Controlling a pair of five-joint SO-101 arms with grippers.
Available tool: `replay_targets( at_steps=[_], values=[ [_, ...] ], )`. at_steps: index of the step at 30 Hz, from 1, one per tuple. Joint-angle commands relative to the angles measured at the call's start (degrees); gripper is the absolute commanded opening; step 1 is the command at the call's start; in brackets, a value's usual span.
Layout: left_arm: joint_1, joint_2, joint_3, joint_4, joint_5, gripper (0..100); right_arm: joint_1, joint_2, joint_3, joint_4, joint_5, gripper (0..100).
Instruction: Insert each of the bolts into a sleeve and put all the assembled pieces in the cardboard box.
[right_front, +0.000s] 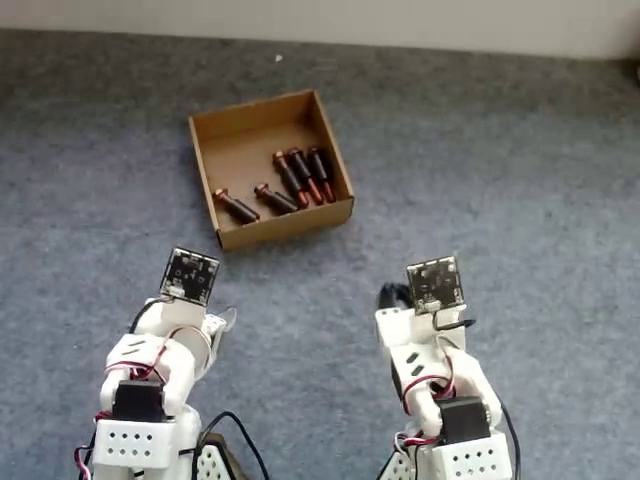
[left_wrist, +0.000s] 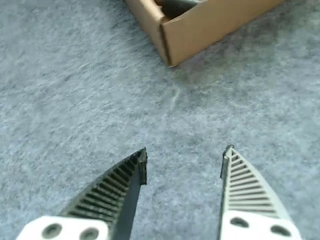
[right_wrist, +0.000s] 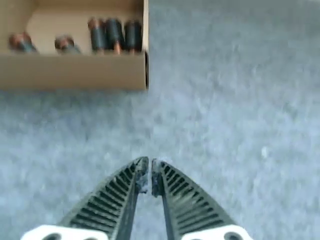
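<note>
Both my pincers point toward the brown cardboard box (right_front: 290, 224): the left black-and-white ribbed pincer (left_wrist: 185, 155) is spread wide, the right ribbed pincer (right_wrist: 149, 167) is closed tight.

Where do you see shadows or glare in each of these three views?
High view: soft, even light, with no glare on the box or the bolts. Left wrist view: a faint shadow on the carpet beside the box's corner. Right wrist view: the box's narrow end wall is dark, in shade.
</note>
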Motion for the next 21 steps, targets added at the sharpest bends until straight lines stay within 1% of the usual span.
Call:
replay_targets(
  at_steps=[1, 11, 21],
  values=[
    [1.8, -0.22, 1.71, -0.79, -0.35, 26, 0.57, -1.1, 8.84, 5.85, -0.18, 0.5],
    [1.54, -0.22, 1.1, -0.88, -0.18, 26, 0.57, -1.01, 8.84, 20.88, -0.18, 0.5],
    [1.63, 0.4, 1.71, -0.44, -0.26, 26, 0.48, -1.01, 8.84, 21.14, -0.18, 0.5]
  ],
)
